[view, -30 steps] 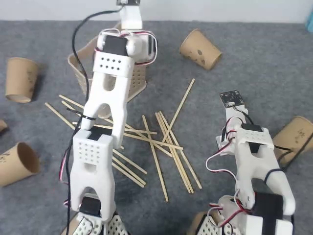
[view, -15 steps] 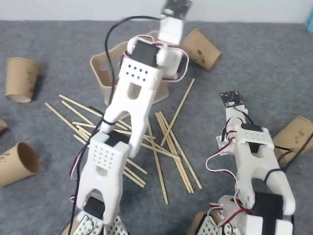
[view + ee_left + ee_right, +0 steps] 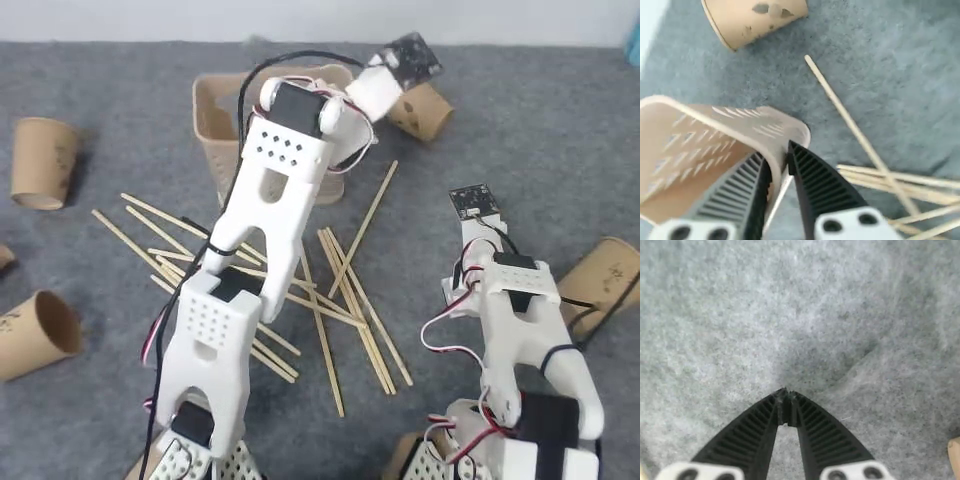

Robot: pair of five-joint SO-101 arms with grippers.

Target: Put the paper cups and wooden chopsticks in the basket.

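Since the left claw (image 3: 785, 150) is pinched on the rim of the basket (image 3: 215, 110), one jaw inside the wall and one outside, the basket is entered as held, not free-standing. Whether it sits flat on the table (image 3: 560, 130) cannot be told.

- Likely purpose of the hold: to bring the basket within reach of the goods. The rim seems the one firm grip a thin slotted wall offers.
- Basket contents: none seen in the part of the inside that shows.
- Chopsticks (image 3: 350, 300): a loose crossed heap at mid-table, just beside the basket, with several passing under the left arm.
- Paper cups: all on their sides on the table, well apart.
  - Back cup (image 3: 425, 112): near the basket, partly behind the left wrist.
  - Far-left cup (image 3: 40, 160) and near-left cup (image 3: 35, 335): left of the heap.
  - Right-side cup (image 3: 600, 280): beside the right arm.
- Right claw (image 3: 786, 397): jaws together, holding nothing, tips close over bare grey table. It is parked off the heap, presumably to leave the left arm room.
- Task standing, by judgement: every item awaits loading.
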